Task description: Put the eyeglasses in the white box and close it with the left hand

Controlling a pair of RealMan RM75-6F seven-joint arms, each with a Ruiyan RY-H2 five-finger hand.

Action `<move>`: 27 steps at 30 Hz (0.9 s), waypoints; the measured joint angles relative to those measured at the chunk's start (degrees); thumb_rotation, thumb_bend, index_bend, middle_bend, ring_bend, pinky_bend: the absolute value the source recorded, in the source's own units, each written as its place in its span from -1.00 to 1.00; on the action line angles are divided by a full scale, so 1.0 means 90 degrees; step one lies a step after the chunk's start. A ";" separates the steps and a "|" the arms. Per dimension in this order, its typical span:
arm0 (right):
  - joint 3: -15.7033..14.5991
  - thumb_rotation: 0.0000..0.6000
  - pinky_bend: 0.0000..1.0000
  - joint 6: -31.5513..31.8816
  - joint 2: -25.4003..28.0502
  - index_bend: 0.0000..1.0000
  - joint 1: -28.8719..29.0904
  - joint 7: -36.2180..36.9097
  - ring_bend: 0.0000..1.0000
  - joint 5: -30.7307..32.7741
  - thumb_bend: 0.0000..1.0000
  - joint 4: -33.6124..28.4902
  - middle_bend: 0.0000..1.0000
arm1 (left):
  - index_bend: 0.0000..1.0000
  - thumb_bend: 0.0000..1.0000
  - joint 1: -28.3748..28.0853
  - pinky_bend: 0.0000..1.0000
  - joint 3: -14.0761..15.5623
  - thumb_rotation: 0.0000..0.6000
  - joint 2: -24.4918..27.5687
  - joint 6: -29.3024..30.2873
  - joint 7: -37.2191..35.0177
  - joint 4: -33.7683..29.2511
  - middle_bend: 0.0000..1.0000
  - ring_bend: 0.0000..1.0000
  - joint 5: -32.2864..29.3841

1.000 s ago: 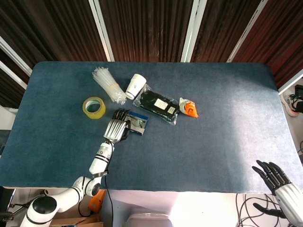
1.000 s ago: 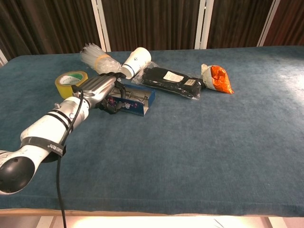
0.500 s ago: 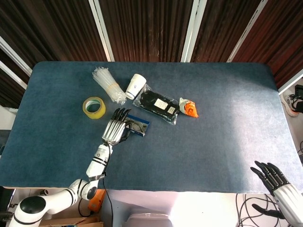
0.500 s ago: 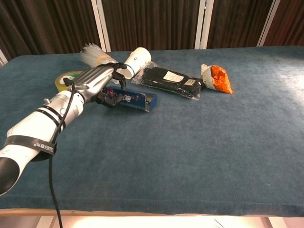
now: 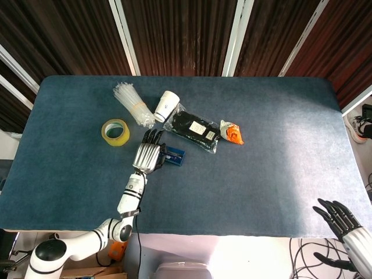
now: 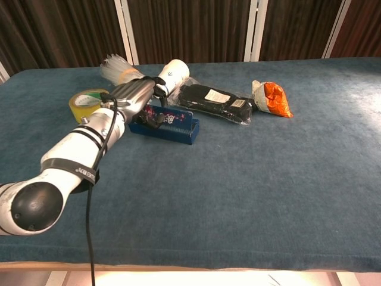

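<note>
Swinging over the raised lid of the box (image 6: 169, 124) with the left hand (image 5: 148, 156), at 6 o'clock from the paper cup (image 5: 167, 105), likely to push the lid shut. Cannot tell whether gripping it or just pushing it. No seeing the eyeglasses; maybe hidden inside. Keeping the right hand (image 5: 337, 216) loose and empty, fingers apart, past the table (image 5: 261, 174) at 4 o'clock, out of the way.

Blue felt table (image 5: 279, 174); dark curtains (image 6: 190, 30) w/ white posts behind.
</note>
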 measured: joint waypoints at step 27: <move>-0.0002 1.00 -1.00 -0.0017 0.0045 -1.00 0.0027 0.0210 -1.00 0.0066 -0.62 0.0074 -1.00 | -0.73 -0.05 -0.0908 -0.96 -0.0612 1.00 -0.1356 -0.0485 -0.0686 0.2651 -0.86 -1.00 -0.0280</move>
